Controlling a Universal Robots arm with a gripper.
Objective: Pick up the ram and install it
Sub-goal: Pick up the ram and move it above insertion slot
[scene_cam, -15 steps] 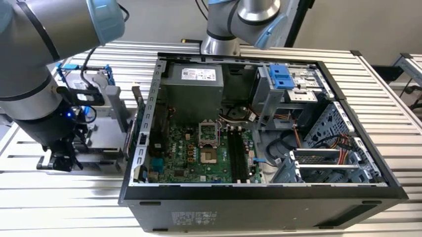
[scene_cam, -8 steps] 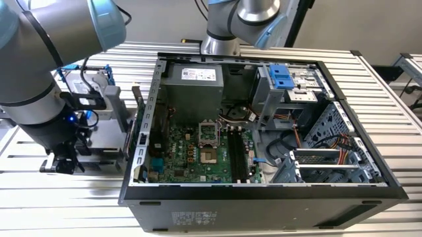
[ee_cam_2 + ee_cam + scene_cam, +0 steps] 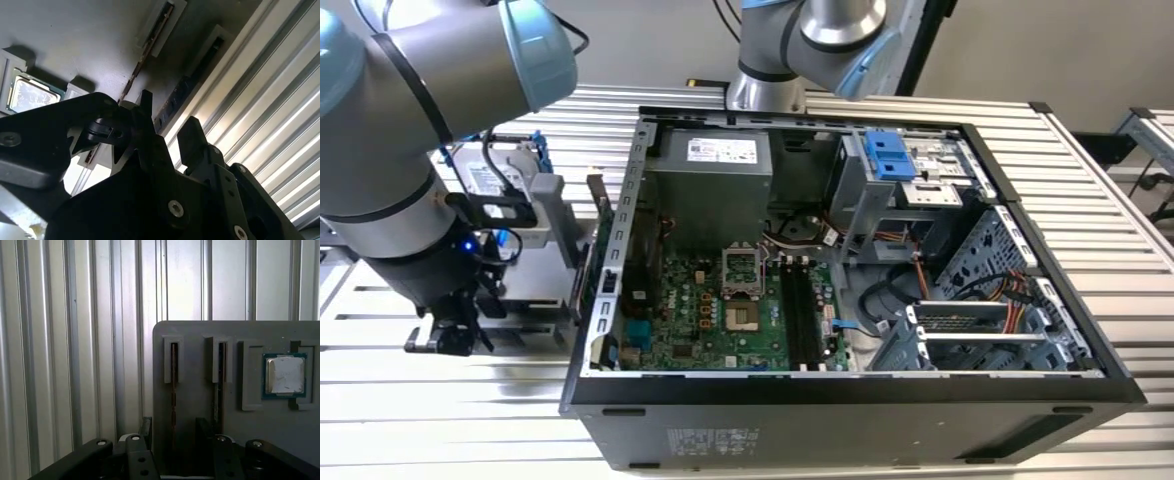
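Two ram sticks stand on edge in slots of a grey holder (image 3: 200, 335). The ram (image 3: 173, 385) (image 3: 187, 85) in the slot nearest the holder's edge runs between my two fingers. My gripper (image 3: 174, 429) (image 3: 169, 120) is open, with one finger (image 3: 146, 427) on each side of that stick and a small gap showing. The other ram (image 3: 219, 380) (image 3: 150, 42) stays in its slot beside it. In the exterior view my gripper (image 3: 447, 335) hangs low at the left of the open computer case, whose motherboard has black memory slots (image 3: 797, 310).
A square silver processor (image 3: 285, 374) (image 3: 30, 95) lies in a recess of the same holder. A hard drive with a blue frame (image 3: 500, 170) stands behind my arm. The open computer case (image 3: 854, 385) fills the middle of the ribbed metal table (image 3: 60, 340).
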